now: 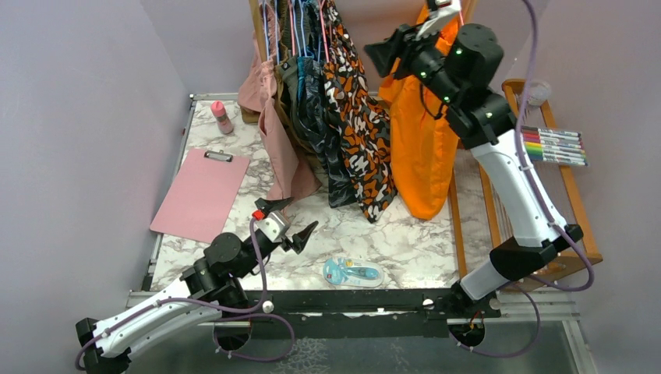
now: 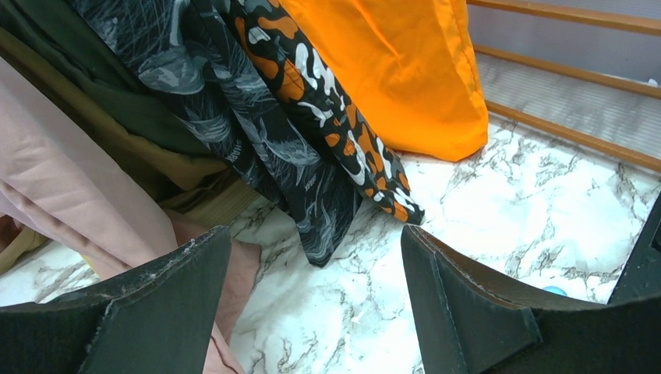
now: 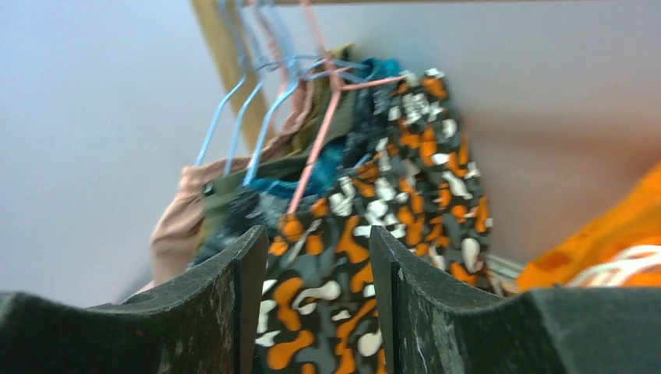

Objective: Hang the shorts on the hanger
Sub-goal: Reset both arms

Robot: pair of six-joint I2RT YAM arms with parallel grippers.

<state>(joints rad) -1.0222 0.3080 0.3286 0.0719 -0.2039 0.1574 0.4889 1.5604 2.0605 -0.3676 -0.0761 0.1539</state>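
Shorts [image 1: 421, 148]: being hung at the right end of the rack [image 1: 256, 27], hem touching the marble table [image 1: 405, 241]
Left gripper [image 1: 290, 222]: being held wide open above the table, nothing being gripped
Right gripper [image 1: 383, 56]: being held partly open, high beside the shorts' top, nothing being gripped

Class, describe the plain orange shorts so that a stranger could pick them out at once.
Find the row of clothes hanging above the marble table. The shorts hang at its right end, beside the blotch-patterned garment. Only they are plain bright orange.
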